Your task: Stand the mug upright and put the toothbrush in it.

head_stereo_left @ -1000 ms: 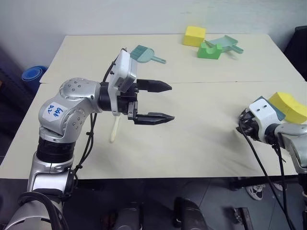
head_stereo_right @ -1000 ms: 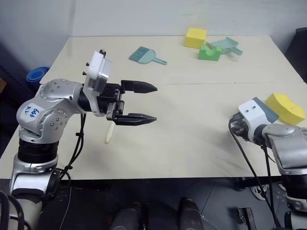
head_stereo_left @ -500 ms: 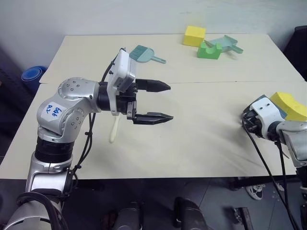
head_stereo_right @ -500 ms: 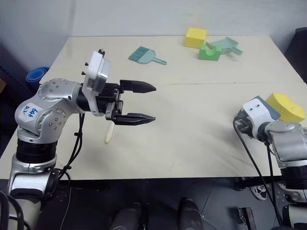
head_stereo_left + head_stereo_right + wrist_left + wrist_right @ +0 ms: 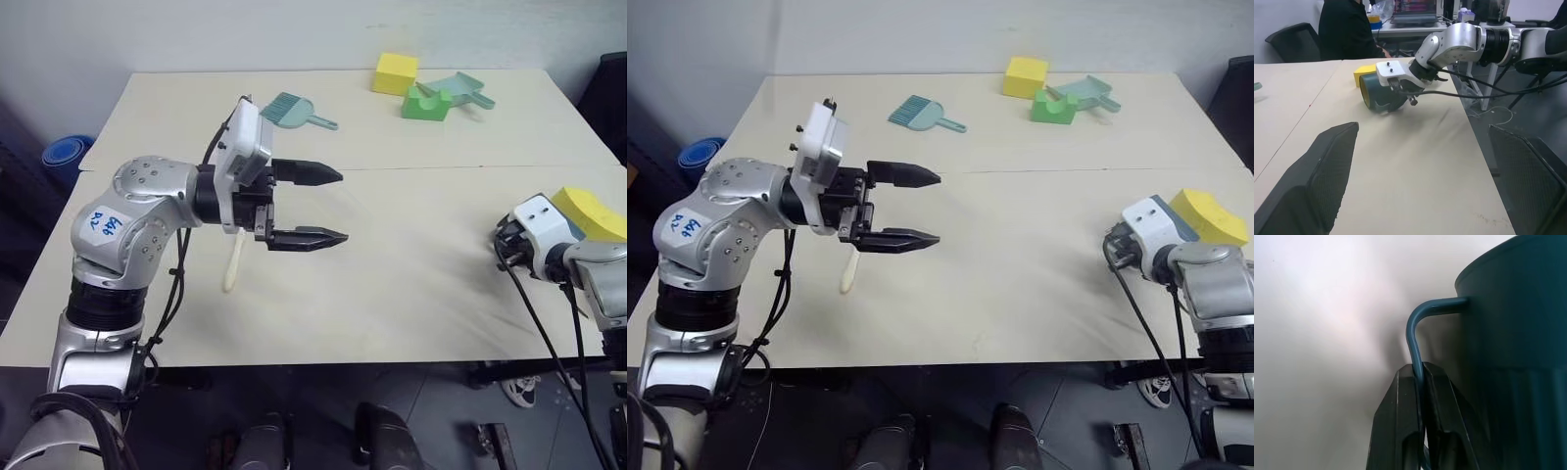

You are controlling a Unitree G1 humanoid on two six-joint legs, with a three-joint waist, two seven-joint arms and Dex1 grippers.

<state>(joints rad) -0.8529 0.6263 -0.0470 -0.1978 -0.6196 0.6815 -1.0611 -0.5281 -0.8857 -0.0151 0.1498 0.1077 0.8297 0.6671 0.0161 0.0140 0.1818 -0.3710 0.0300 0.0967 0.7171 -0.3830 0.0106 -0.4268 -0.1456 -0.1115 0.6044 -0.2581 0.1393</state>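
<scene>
The dark teal mug [image 5: 1382, 91] lies on its side near the table's right edge, its yellowish inside showing. My right gripper [image 5: 1419, 369] is shut on the mug's thin handle [image 5: 1413, 330], beside the ribbed wall [image 5: 1518, 347]. In the head views the right wrist [image 5: 536, 235] covers the mug. The cream-white toothbrush [image 5: 233, 266] lies flat on the table at the left. My left gripper [image 5: 343, 207] hovers above the table, pointing right, open and empty, a little right of the toothbrush.
A yellow sponge [image 5: 594, 211] sits right behind my right wrist at the table edge. At the far side are a teal hand brush [image 5: 294, 110], a yellow block [image 5: 395, 73], a green block [image 5: 426, 102] and a light-teal dustpan [image 5: 462, 90]. A seated person [image 5: 1347, 29] is beyond the table.
My right hand has edged slightly right, toward the table's edge and the yellow sponge. The left arm has drifted slightly left; the toothbrush has not moved.
</scene>
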